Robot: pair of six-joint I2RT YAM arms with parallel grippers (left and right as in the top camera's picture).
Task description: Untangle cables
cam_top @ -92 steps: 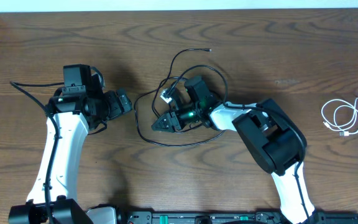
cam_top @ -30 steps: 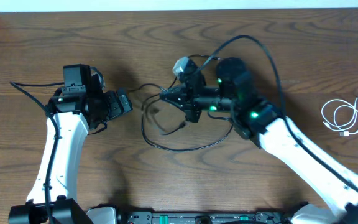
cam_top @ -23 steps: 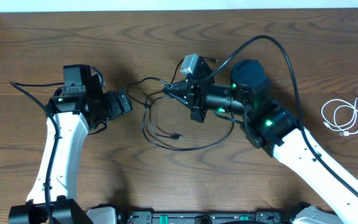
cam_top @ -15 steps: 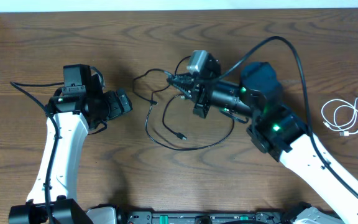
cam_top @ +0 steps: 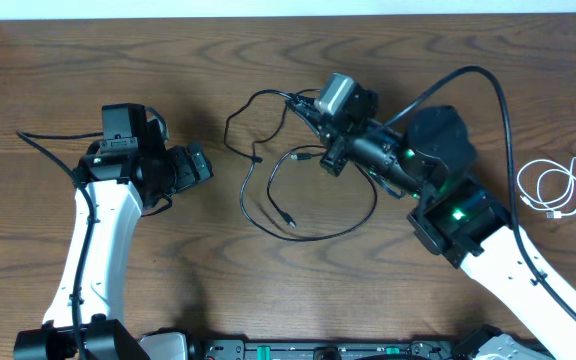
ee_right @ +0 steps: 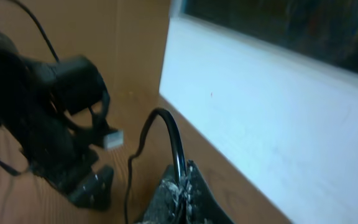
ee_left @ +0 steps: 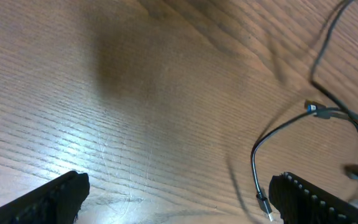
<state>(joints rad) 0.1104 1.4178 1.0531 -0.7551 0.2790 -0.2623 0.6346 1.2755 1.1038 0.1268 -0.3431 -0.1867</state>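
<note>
Right tool [ee_right: 182,185] clamps black cable [cam_top: 313,236], arm stretched forward; left tool [cam_top: 200,163] gaping.

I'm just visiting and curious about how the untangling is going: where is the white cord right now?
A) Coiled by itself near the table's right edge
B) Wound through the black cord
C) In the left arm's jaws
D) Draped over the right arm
A: the white cable lies coiled alone on the table near its right edge, well apart from the black cable at the middle.
</note>
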